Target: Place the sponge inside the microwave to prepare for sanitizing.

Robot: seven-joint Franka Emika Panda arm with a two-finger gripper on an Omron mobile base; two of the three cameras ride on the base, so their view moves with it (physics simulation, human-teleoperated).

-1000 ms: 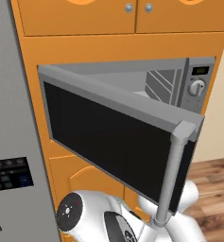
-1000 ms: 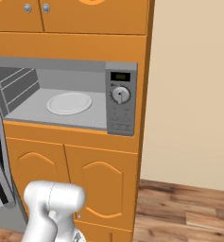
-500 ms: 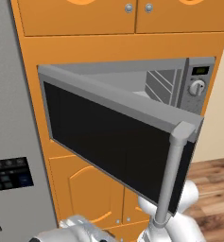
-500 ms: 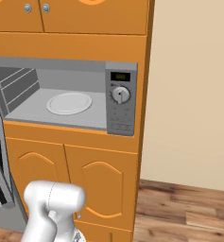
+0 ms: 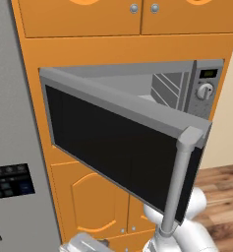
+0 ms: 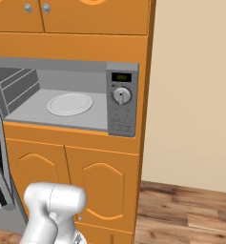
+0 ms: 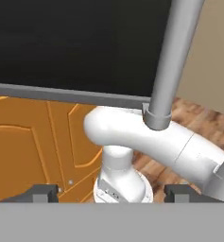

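The microwave is built into orange cabinetry, and its white round turntable lies bare inside. Its dark glass door stands swung wide open, with a grey vertical handle at the free edge. The sponge is out of view. In the hand view my gripper looks down past the outer face of the open door and the handle. Its fingertips stand far apart with nothing between them, so it is open.
A grey fridge with a dark control panel stands left of the microwave. Orange cabinet doors sit below it and more cabinets above. Wood floor and a beige wall lie to the right. The open door juts out over the arm.
In the left base view the arm's white links have sunk toward the bottom edge, below the open door. The microwave and its door have not moved.
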